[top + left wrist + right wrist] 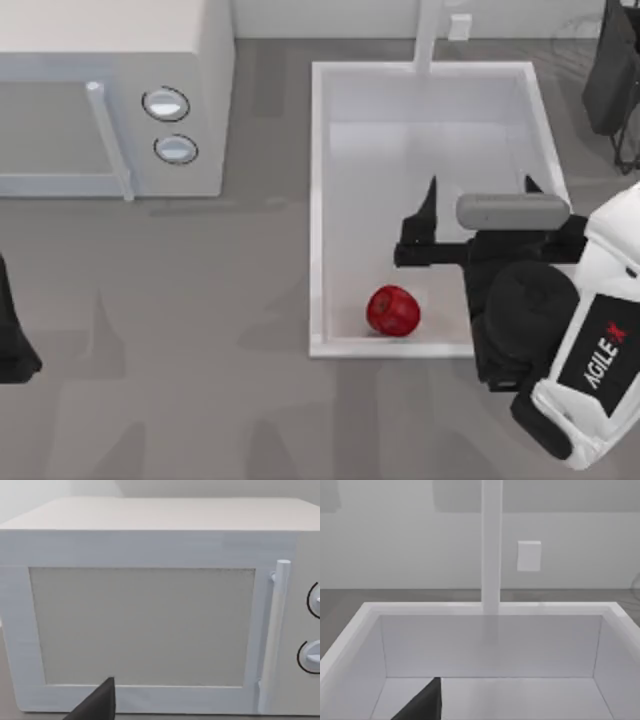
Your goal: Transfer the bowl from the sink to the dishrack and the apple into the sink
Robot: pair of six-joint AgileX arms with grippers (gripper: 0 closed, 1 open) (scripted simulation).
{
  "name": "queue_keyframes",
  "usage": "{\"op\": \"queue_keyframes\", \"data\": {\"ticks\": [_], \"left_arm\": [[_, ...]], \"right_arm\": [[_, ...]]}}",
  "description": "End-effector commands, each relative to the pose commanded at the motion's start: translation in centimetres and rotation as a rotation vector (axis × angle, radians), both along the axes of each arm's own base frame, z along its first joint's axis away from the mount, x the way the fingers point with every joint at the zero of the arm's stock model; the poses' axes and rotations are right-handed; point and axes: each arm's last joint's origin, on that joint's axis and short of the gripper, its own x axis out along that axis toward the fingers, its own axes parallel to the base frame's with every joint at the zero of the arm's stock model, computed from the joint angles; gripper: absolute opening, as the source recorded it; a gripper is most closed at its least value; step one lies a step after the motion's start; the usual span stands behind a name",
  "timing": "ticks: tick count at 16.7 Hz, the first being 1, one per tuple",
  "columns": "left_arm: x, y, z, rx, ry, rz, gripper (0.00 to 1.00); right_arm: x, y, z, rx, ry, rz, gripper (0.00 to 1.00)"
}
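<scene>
A red apple [393, 310] lies inside the white sink [316, 200], near its front wall. My right gripper [481, 192] hovers over the sink's right half, behind the apple and apart from it, open with nothing between its fingers. The right wrist view looks into the sink [485, 609] toward the faucet [491, 545], with one dark finger [422, 705] at the frame's lower edge. The bowl is out of view. Thin grey wires of the dishrack [578, 42] show at the back right. My left arm [12, 340] is parked at the table's left edge, with one finger [97, 705] off-centre.
A white microwave [110, 90] with two knobs stands at the back left, and the left wrist view faces its door [142, 625]. The faucet [428, 35] rises behind the sink. A solid black block [612, 70] stands at the back right corner.
</scene>
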Motion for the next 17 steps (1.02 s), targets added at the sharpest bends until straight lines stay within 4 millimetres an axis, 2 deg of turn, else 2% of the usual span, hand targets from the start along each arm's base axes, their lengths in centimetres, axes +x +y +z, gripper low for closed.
{"op": "queue_keyframes", "data": {"ticks": [4,6,9,12,14,17], "left_arm": [[0.0,0.0,0.0,0.0,0.0,0.0,1.0],[0.0,0.0,0.0,0.0,0.0,0.0,1.0],[0.0,0.0,0.0,0.0,0.0,0.0,1.0],[0.0,0.0,0.0,0.0,0.0,0.0,1.0],[0.0,0.0,0.0,0.0,0.0,0.0,1.0],[0.0,0.0,0.0,0.0,0.0,0.0,1.0]], "right_arm": [[0.1,-0.2,0.1,-0.003,0.004,-0.001,1.0],[0.2,-1.3,0.8,-0.019,0.026,-0.006,1.0],[0.2,-4.5,2.7,-0.056,0.091,-0.026,1.0],[-1.0,-8.7,5.4,-0.078,0.164,-0.055,1.0],[-2.6,-11.5,7.5,-0.075,0.192,-0.072,1.0],[-6.3,-15.0,10.0,-0.052,0.194,-0.087,1.0]]}}
